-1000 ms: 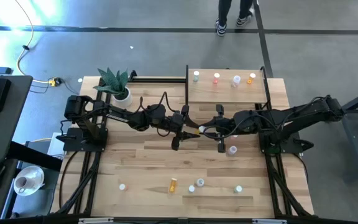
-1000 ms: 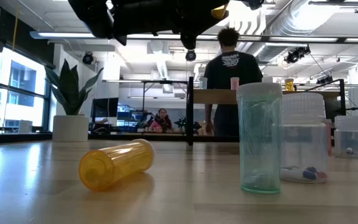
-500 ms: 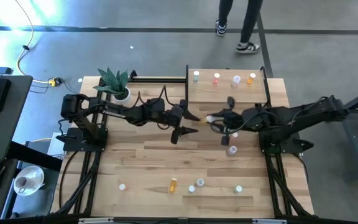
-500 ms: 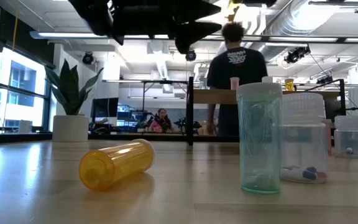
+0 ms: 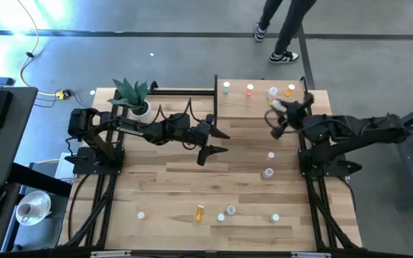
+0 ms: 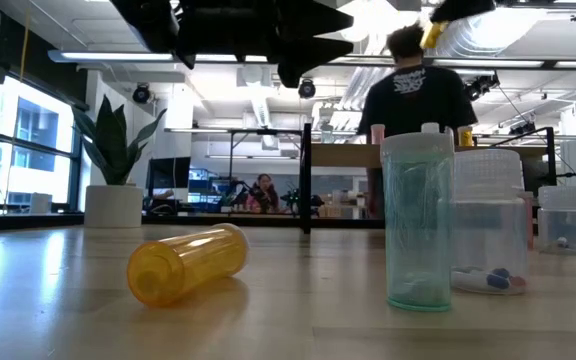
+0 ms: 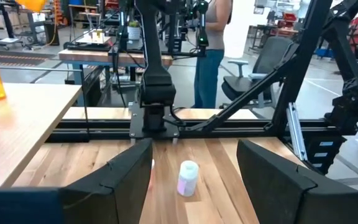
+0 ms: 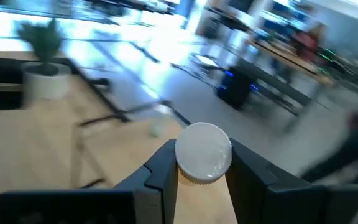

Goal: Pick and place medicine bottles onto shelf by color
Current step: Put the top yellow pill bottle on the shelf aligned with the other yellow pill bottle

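Planked light-wood table (image 5: 156,179) on a grey concrete floor; open workshop behind it with desks, office chairs and ceiling ducts. A person (image 6: 415,95) stands past the far edge, back turned in the low view. Potted spiky green plant in a small white pot (image 5: 136,99) sits at the table's 11 o'clock corner. Raised pale-wood shelf on thin black posts (image 5: 257,115) fills the 1 o'clock corner; four small capped medicine bottles (image 5: 258,90) stand in a row along its far edge, teal, pink, clear and orange from left to right. Loose bottles remain on the table: two pale ones at about 3 o'clock, and a row along the 6 o'clock edge, among them an orange bottle lying on its side (image 6: 186,263) and an upright teal bottle (image 6: 418,222). Left arm reaches from the 9 o'clock side toward table centre, held level; left gripper (image 5: 216,142) has its fingers spread wide with nothing between them, hovering above the boards. Right arm comes from the 3 o'clock side, forearm swung over the shelf's right edge; right gripper (image 5: 277,115) is clamped on a white-capped bottle (image 8: 203,152), whose body looks orange in the low view.
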Controlling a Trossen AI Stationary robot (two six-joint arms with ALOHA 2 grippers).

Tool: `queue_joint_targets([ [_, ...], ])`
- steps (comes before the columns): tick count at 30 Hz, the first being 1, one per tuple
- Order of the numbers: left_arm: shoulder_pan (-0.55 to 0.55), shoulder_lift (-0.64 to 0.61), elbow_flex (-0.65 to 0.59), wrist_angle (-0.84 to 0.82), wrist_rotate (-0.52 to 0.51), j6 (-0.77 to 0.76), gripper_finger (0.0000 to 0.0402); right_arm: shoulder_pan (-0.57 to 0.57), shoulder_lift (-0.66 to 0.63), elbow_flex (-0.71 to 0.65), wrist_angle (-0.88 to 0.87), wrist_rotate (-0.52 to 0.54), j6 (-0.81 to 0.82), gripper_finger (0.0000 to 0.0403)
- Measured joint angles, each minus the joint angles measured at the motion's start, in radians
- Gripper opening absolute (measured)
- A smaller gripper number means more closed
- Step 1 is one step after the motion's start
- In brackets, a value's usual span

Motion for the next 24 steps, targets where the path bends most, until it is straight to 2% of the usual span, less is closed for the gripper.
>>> queue_joint_targets([
  [6,-0.003,0.0,0.0,0.0,-0.003,0.0,0.0223,-0.15,-0.044,0.0,-0.21,0.024,0.226,0.0097],
  [11,-0.003,0.0,0.0,0.0,-0.003,0.0,0.0223,-0.292,-0.038,0.0,-0.347,-0.06,0.376,0.0097],
  [19,-0.003,0.0,0.0,-0.001,-0.003,0.0,0.0222,-0.507,-0.015,0.0,-0.398,-0.23,0.416,0.0097],
  [24,-0.003,0.0,0.0,-0.008,-0.003,0.0,0.0223,-0.593,-0.008,0.0,-0.432,-0.294,0.449,0.0097],
])
